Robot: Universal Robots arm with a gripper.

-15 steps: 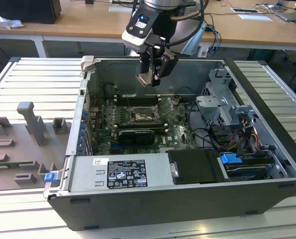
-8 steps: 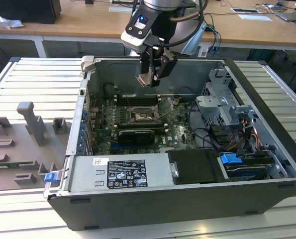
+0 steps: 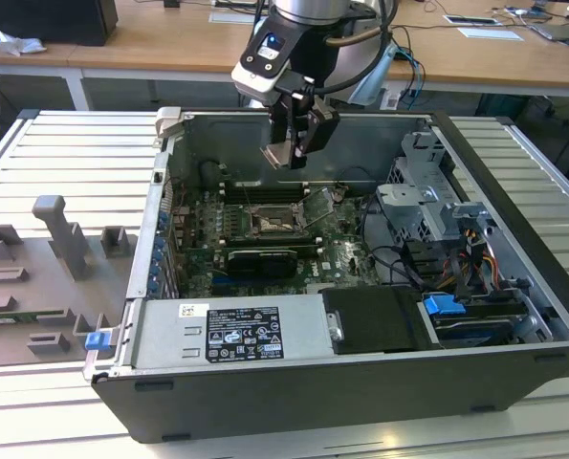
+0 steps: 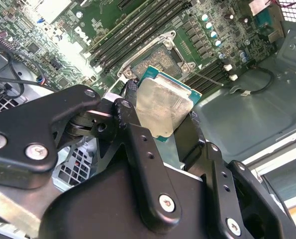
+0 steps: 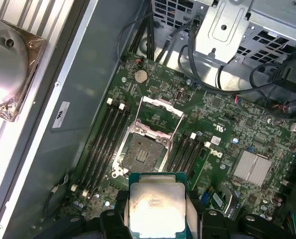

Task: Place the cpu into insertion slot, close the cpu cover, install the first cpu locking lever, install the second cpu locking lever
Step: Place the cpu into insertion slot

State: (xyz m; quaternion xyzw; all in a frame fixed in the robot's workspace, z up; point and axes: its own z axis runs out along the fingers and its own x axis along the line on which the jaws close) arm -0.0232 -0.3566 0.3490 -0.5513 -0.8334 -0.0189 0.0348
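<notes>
end effector (image 3: 294, 155): clamped on cpu (image 5: 156, 209) | cpu above insertion slot (image 5: 144, 152), apart | cpu cover (image 5: 161, 101) raised

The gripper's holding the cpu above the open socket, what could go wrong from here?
The cpu, pinched by its edges in the gripper, might slip. Its edges look turned against those of the insertion slot, so it could seat crooked. The raised cpu cover beside the slot might get clipped.
</notes>
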